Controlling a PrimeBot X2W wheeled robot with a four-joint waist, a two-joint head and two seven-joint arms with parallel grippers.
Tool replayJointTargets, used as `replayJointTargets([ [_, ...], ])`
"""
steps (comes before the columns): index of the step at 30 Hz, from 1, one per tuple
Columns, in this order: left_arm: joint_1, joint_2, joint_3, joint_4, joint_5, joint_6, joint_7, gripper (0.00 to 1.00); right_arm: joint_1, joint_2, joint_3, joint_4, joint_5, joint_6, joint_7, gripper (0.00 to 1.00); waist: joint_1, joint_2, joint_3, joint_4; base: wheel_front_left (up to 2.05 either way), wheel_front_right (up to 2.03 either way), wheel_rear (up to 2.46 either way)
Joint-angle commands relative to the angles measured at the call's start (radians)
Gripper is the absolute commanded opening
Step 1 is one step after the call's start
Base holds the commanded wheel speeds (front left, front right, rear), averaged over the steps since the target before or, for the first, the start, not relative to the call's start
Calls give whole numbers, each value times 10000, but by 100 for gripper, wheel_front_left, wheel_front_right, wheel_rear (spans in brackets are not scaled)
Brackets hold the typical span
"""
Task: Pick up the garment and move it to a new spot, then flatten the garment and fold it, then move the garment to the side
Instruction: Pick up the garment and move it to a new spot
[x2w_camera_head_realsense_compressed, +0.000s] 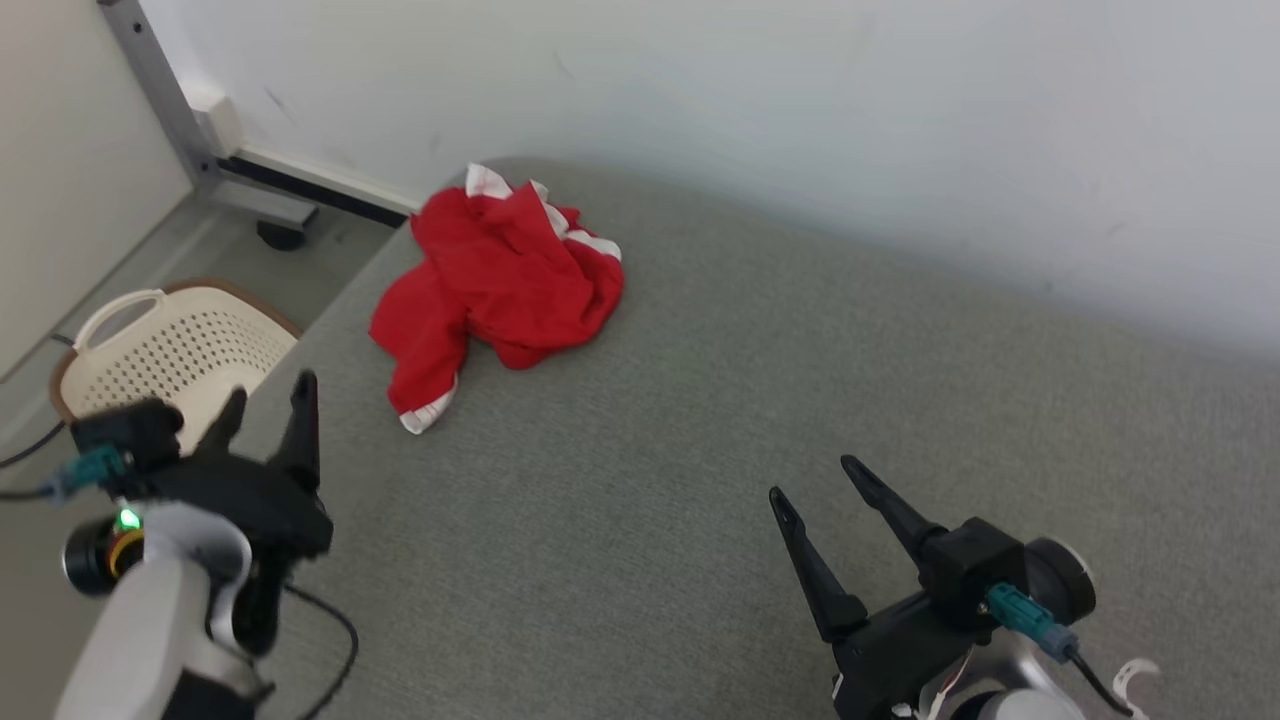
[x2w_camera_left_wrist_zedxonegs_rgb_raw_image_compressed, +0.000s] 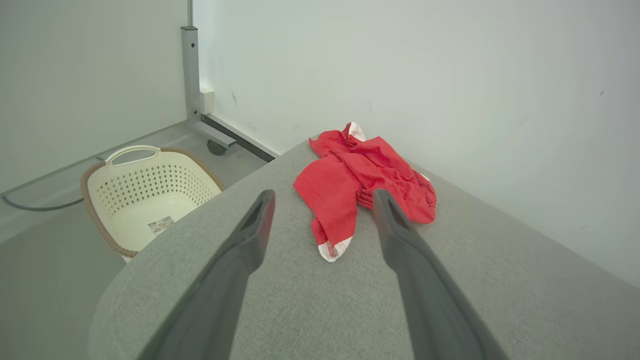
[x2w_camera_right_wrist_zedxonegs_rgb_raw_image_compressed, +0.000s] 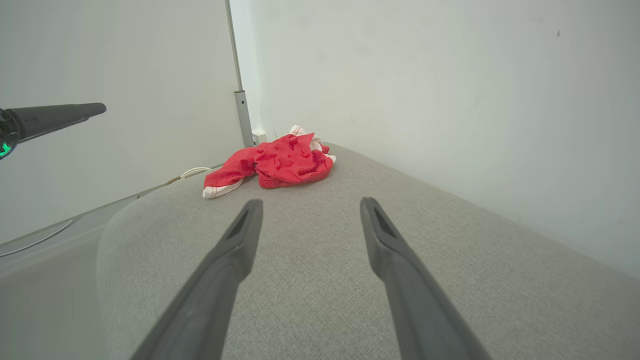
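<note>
Cloth first: in the head view we see a crumpled red garment with white trim (x2w_camera_head_realsense_compressed: 500, 280) upper left of centre on a grey padded fabric surface (x2w_camera_head_realsense_compressed: 700, 420). The left gripper (x2w_camera_head_realsense_compressed: 270, 390) and right gripper (x2w_camera_head_realsense_compressed: 812, 476) gape wide, both empty. In the left wrist view the garment (x2w_camera_left_wrist_zedxonegs_rgb_raw_image_compressed: 360, 185) lies mid-frame; we judge it soft and light, and would pinch a raised fold. In the right wrist view it (x2w_camera_right_wrist_zedxonegs_rgb_raw_image_compressed: 280, 162) sits upper middle, well apart from the fingers.

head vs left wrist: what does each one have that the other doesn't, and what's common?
Head view extra: the right gripper, open, over the grey cushion, and a green light on the left wrist.
Left wrist view extra: a label on the inside floor of the cream basket.
Shared: the crumpled red garment with white trim at the cushion's far corner, untouched; the basket on the floor beside the cushion; the left gripper, open; the metal post.
</note>
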Motion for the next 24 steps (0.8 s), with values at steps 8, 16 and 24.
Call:
replayJointTargets([
  [8,-2383,207,-260,1908,-436,13,651,100,186,-633,-123,-2020,-30,-25,1046,100,-1,0,3770,-2344,0,0,0],
  [16,-3799,717,-150,3156,-767,11,681,100,680,-552,-536,-3287,-294,-25,1330,100,-1,0,5055,-2722,0,0,0],
  [24,-4644,781,-122,4109,-654,430,129,100,867,-504,-893,-3685,-479,-25,1191,100,-1,0,5413,-2888,0,0,0],
])
